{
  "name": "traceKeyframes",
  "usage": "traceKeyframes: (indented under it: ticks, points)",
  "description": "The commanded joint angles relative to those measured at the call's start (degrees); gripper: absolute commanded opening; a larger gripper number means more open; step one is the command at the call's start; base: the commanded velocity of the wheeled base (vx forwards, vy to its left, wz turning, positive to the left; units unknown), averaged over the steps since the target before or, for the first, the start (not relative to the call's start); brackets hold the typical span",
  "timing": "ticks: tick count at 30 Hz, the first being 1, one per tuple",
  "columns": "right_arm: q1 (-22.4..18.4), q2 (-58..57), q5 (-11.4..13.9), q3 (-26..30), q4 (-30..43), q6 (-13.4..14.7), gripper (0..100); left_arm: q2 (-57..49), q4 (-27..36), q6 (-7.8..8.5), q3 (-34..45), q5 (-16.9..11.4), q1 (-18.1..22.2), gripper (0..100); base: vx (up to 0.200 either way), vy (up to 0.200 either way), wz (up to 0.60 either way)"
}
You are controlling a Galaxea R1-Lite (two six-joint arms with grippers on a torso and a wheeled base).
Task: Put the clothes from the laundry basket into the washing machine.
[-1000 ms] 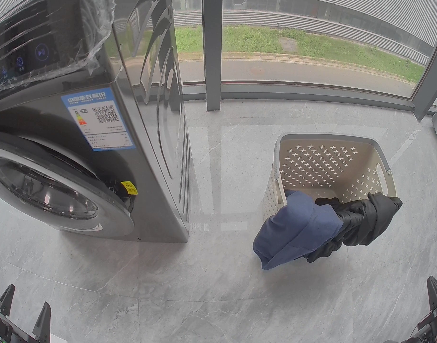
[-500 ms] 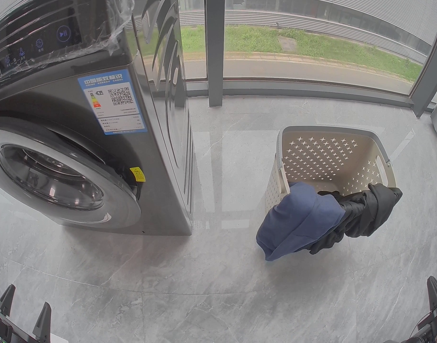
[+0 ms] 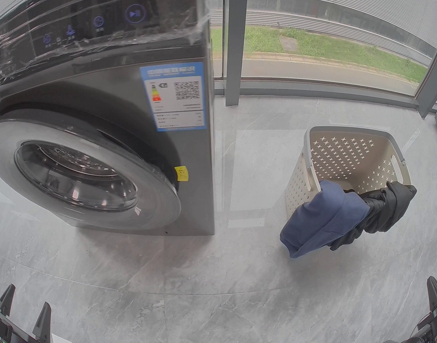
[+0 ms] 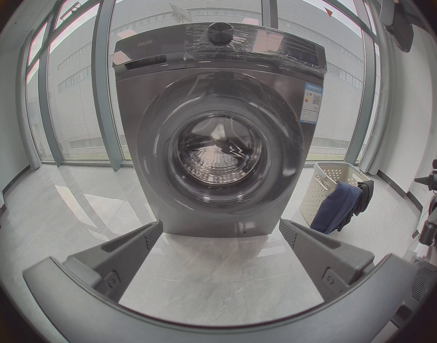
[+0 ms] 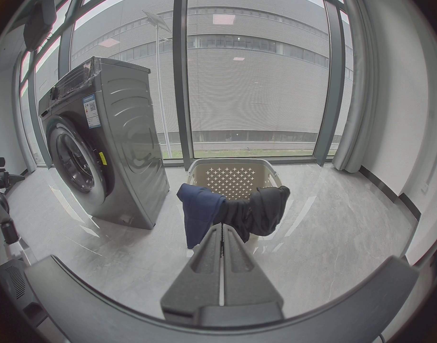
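Draping one laundry basket [image 3: 352,130]: two clothes [image 3: 323,217] | one washing machine [image 3: 109,96] | left jaws released | right jaws clenched

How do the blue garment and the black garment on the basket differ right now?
The blue garment hangs in a broad, smooth fold down the outside of the basket, while the black garment is bunched and creased along the rim. The blue one sits at the corner nearer the washing machine; the black one reaches the corner farther from it. Both drape over the basket's near rim, side by side.
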Motion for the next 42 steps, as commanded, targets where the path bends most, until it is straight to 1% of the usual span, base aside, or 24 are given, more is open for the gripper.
traceKeyframes:
  ticks: [1,8,16,28,42]
  points:
    - [-0.02,-0.66,0.01,0.92,-0.01,-0.01,0,-0.7,0.0,-0.01,1.01,0.02,0.07,100,0.0,0.0,0.0]
    - [0.07,-0.66,0.01,0.84,-0.01,-0.01,0,-0.7,0.0,-0.01,0.92,0.02,0.07,100,0.0,0.0,0.0]
    - [0.07,-0.66,0.01,0.84,-0.01,-0.01,0,-0.7,0.0,-0.01,0.92,0.02,-0.02,100,0.0,0.2,0.0]
    - [-0.02,-0.66,0.01,0.84,-0.01,-0.01,0,-0.7,-0.09,-0.01,0.92,0.02,0.07,100,0.0,0.0,0.0]
    - [-0.02,-0.66,0.01,0.84,-0.01,-0.01,0,-0.7,-0.09,-0.1,1.01,0.02,0.07,100,0.0,0.2,0.0]
